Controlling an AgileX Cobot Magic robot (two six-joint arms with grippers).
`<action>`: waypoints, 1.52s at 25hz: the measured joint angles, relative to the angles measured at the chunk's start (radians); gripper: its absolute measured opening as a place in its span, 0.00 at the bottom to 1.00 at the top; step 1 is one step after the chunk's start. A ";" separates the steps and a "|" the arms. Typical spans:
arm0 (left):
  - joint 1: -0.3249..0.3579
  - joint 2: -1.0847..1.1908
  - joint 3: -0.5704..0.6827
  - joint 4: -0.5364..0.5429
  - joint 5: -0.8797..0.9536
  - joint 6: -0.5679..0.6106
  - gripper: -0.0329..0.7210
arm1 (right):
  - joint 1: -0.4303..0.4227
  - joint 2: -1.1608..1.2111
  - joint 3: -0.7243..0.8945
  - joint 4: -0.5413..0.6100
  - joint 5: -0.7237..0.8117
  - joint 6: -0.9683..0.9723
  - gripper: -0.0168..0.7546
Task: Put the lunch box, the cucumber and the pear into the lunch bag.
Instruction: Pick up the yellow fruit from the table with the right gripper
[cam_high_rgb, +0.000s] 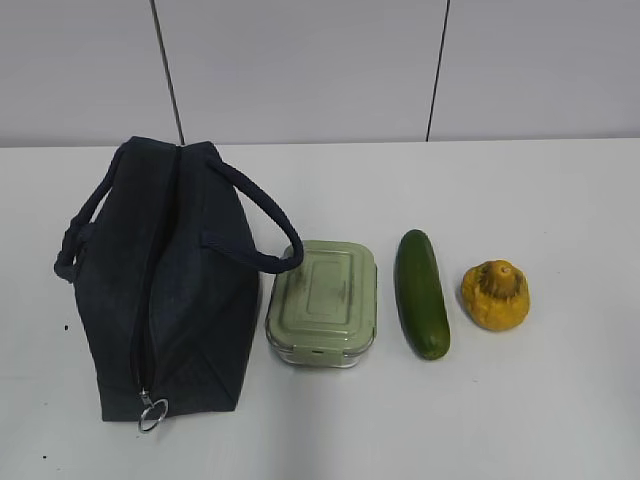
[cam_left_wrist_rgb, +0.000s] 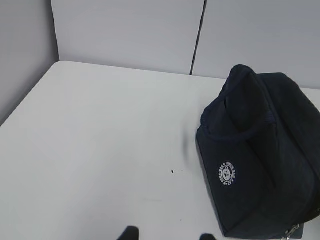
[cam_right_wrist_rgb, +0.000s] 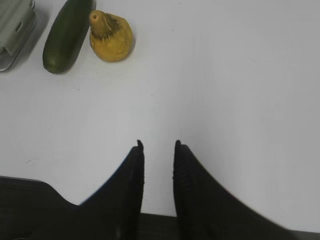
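Observation:
The dark navy lunch bag stands on the left of the white table, its top zipper line running toward me and its metal ring pull at the near end. The sage-lidded lunch box sits just right of the bag. The dark green cucumber and then the yellow-orange pear lie further right. No gripper shows in the exterior view. My left gripper is open and empty over bare table, left of the bag. My right gripper is open and empty, well short of the pear, the cucumber and the lunch box.
Grey wall panels stand behind the table's far edge. The table's left edge and a side wall show in the left wrist view. White tabletop lies in front of and right of the pear.

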 joint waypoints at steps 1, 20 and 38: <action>0.000 0.000 0.000 0.000 0.000 0.000 0.36 | 0.000 0.047 -0.017 0.000 -0.018 0.000 0.28; 0.000 0.000 0.000 -0.001 0.000 0.000 0.36 | 0.000 1.040 -0.514 0.145 -0.172 -0.198 0.76; 0.000 0.000 0.000 -0.001 0.000 0.000 0.36 | 0.000 1.670 -0.883 0.210 -0.073 -0.207 0.78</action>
